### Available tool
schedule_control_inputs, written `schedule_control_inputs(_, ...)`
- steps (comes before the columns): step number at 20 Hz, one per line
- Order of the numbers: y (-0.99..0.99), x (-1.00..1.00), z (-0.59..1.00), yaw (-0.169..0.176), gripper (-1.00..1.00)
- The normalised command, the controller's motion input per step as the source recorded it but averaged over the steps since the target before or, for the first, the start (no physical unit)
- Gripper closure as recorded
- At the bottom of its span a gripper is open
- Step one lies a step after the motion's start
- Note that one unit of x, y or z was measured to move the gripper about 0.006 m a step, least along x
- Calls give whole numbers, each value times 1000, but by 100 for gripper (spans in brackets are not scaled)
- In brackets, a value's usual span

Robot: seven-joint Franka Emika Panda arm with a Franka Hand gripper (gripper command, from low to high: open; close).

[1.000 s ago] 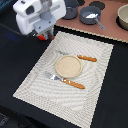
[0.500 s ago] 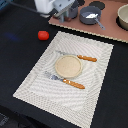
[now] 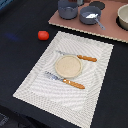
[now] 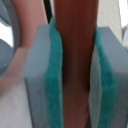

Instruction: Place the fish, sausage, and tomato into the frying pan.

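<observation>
In the wrist view my gripper (image 4: 75, 75) is shut on the sausage (image 4: 75, 45), a red-brown rod held between the teal pads (image 4: 52, 85). The arm is out of the exterior view. The tomato (image 3: 43, 35) lies on the dark table at the exterior view's left, beside the placemat. The frying pan (image 3: 83, 16) stands on the pinkish board at the back, its handle (image 3: 100, 24) pointing forward. The white fish (image 3: 91, 16) lies inside the pan.
A striped placemat (image 3: 45, 87) holds a tan plate (image 3: 67, 66), a knife (image 3: 82, 58) and a fork (image 3: 70, 82) with orange handles. On the board (image 3: 110, 31) stand a grey pot (image 3: 67, 8), a dark disc (image 3: 97, 5) and a bowl (image 3: 123, 17).
The arm has moved from above the tomato area toward the back and out of the exterior view. The tomato now shows in full.
</observation>
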Motion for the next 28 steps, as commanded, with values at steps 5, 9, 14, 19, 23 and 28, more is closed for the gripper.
schedule_control_inputs(5,828,763,-9,0,100)
schedule_control_inputs(9,863,710,-83,0,100)
schedule_control_inputs(14,871,689,-104,0,100)
schedule_control_inputs(19,873,625,-138,0,100)
schedule_control_inputs(23,700,369,-231,0,100)
schedule_control_inputs(28,311,88,67,33,-100)
